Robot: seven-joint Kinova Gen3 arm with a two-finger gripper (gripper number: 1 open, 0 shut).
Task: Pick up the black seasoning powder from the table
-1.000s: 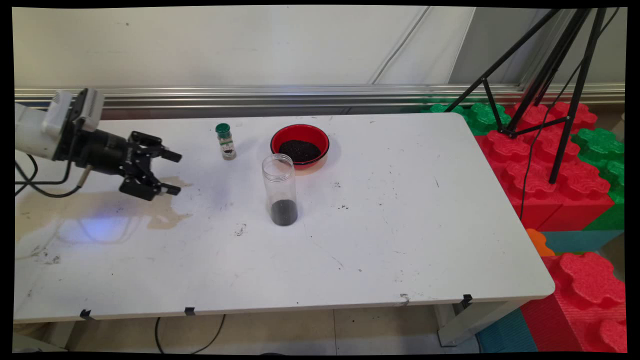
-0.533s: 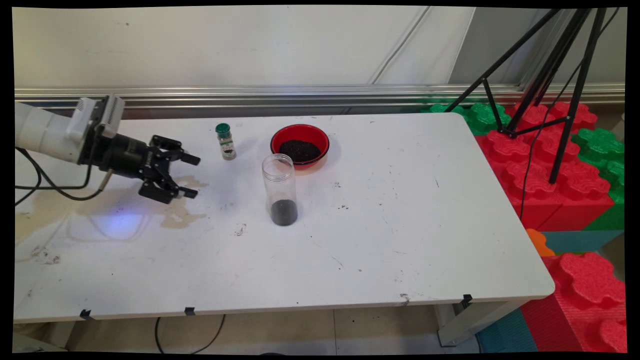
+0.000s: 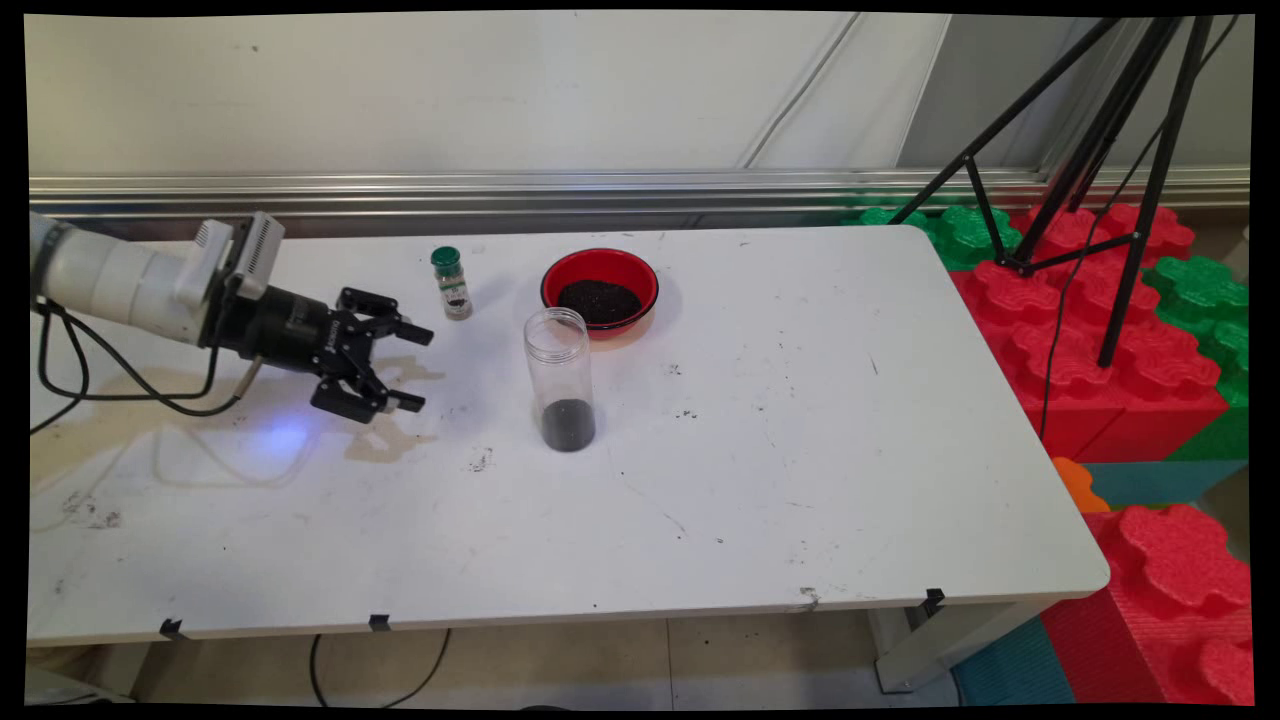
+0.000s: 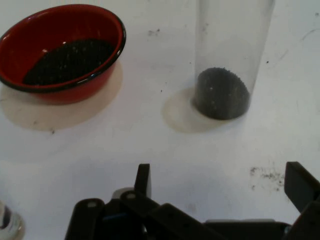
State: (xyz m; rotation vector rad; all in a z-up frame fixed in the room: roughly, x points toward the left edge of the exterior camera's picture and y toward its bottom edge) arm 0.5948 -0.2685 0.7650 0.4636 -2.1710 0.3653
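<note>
My black gripper (image 3: 418, 368) hovers open well above the table's left half, pointing right, with nothing between its fingers. To its right stands a tall clear jar (image 3: 560, 378) without a lid, a layer of dark grains at its bottom. Behind the jar sits a red bowl (image 3: 600, 290) holding the same dark grains. A small spice bottle (image 3: 452, 284) with a green cap stands just beyond the gripper. In the hand view the jar (image 4: 227, 60) is ahead at upper right, the bowl (image 4: 60, 52) at upper left, and the open gripper (image 4: 220, 185) is at the bottom.
The white table (image 3: 800, 480) carries a brownish shadow (image 3: 330, 425) under the gripper. Red and green foam blocks (image 3: 1100, 330) and a black tripod (image 3: 1100, 170) stand off the table's right end. A metal rail (image 3: 600, 190) runs along the wall behind.
The arm has carried the gripper steadily to the right and slightly nearer, towards the jar. Its fingers stayed open. Jar, bowl and bottle have not moved.
</note>
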